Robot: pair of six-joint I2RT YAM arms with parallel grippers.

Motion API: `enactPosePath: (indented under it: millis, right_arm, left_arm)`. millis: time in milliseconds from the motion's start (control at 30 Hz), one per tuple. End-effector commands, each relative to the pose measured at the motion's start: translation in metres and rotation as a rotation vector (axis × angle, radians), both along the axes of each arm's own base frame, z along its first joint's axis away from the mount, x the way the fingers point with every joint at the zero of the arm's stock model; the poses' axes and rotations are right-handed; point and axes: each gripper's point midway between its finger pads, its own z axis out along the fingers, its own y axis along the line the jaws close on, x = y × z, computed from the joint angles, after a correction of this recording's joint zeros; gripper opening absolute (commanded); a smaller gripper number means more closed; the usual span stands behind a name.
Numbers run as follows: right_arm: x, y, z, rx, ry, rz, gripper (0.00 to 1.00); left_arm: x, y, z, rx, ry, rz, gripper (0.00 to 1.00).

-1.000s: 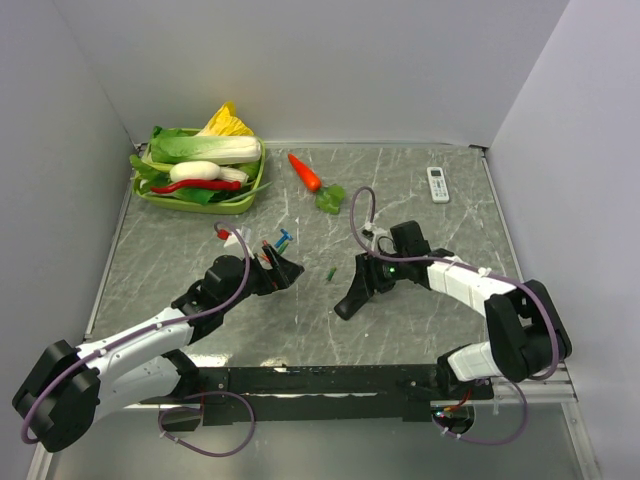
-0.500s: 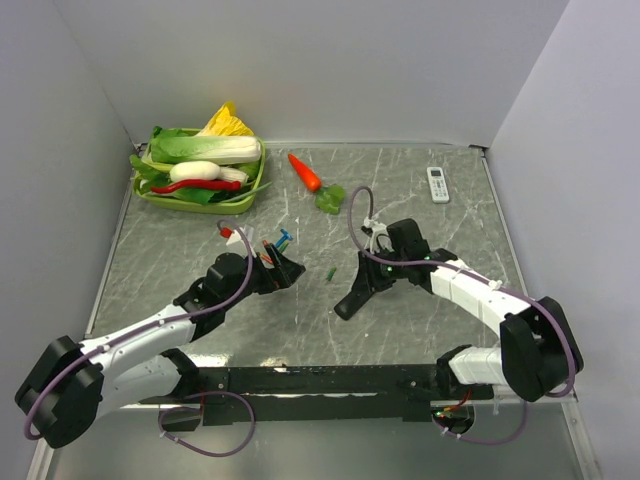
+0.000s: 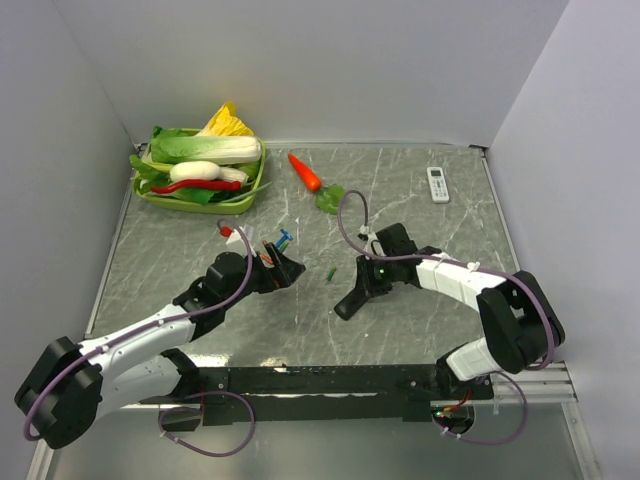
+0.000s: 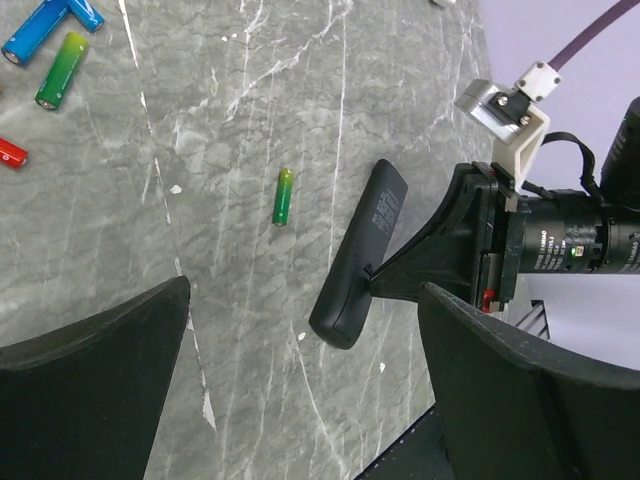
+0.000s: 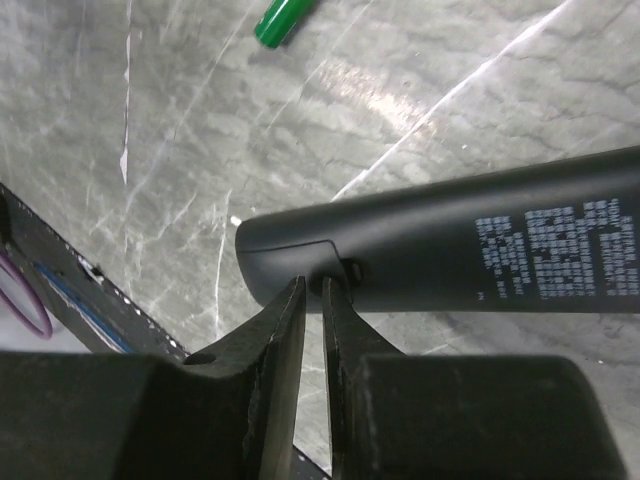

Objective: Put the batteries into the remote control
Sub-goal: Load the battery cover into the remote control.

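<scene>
The black remote control (image 3: 347,300) lies back side up on the table; its printed label shows in the right wrist view (image 5: 450,250) and the left wrist view (image 4: 360,255). My right gripper (image 3: 364,283) is shut, and its tips (image 5: 314,284) press against the seam of the battery cover near the remote's end. One green battery (image 3: 330,272) lies just left of the remote (image 4: 284,196). Blue (image 4: 50,15), green-yellow (image 4: 60,68) and red (image 4: 10,152) batteries lie further left. My left gripper (image 3: 288,268) is open and empty (image 4: 310,400), close to those batteries.
A green tray (image 3: 240,205) of vegetables stands at the back left. An orange carrot (image 3: 305,172) with a green leaf lies at the back middle. A white remote (image 3: 438,184) lies at the back right. Walls close in on three sides.
My right arm has swung its wrist slightly left while the tips stay at the remote. The remote and my left arm have barely moved.
</scene>
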Motion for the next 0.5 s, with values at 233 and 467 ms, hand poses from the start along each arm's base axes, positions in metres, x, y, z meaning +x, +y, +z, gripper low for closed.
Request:
enactPosePath:
  millis: [233, 467]
  right_arm:
    - [-0.008, -0.031, -0.035, -0.239, 0.129, -0.103, 0.18]
    - [0.004, -0.019, -0.012, -0.202, 0.009, -0.088, 0.20]
  left_arm:
    - [0.009, 0.000, 0.028, -0.027, -0.067, 0.012, 0.99]
    - [0.016, 0.011, 0.030, -0.015, -0.053, 0.058, 0.99]
